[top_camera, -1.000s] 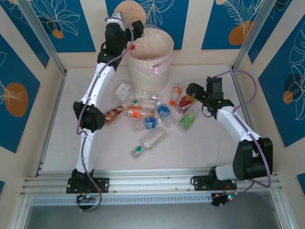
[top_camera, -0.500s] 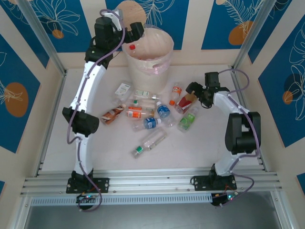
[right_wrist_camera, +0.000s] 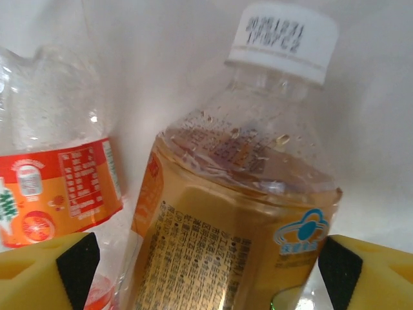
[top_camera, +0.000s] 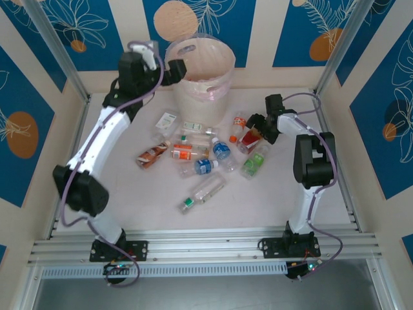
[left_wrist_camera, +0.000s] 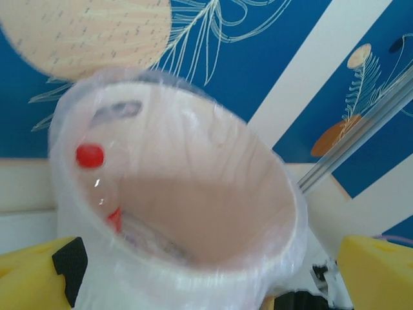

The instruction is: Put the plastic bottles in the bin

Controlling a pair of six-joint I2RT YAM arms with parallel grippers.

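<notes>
Right end effector is open, jaws straddling the clear plastic bottle with a white cap and an amber and orange label. That bottle lies on the white bench, in front of and to the right of the tall round translucent pinkish-white bin.

Step in hand, as I read it: grasp this one.
- Close on the labelled body, not the tapered neck.
- The body is round and slick, so centre it between the pads before you squeeze.
- Watch the neighbouring clear bottle with a red-orange label. It sits just beside one pad and could get pinched or nudged.
- The bottle is empty but for a few drops, so expect little weight. Lift straight up, slowly.

Right arm: folded tight, elbow high, wrist pitched down onto the bottle.

The other clear plastic bottles lie scattered on the bench in front of the bin, apart from it.

Left end effector is open and empty, hovering at the bin's left rim with its camera looking into the mouth. One clear bottle with a red cap is inside the bin against its wall.

Left arm: stretched long from its base, wrist turned toward the bin. Pull it off the bin's mouth before you bring the right arm over, or the two may clash.
</notes>
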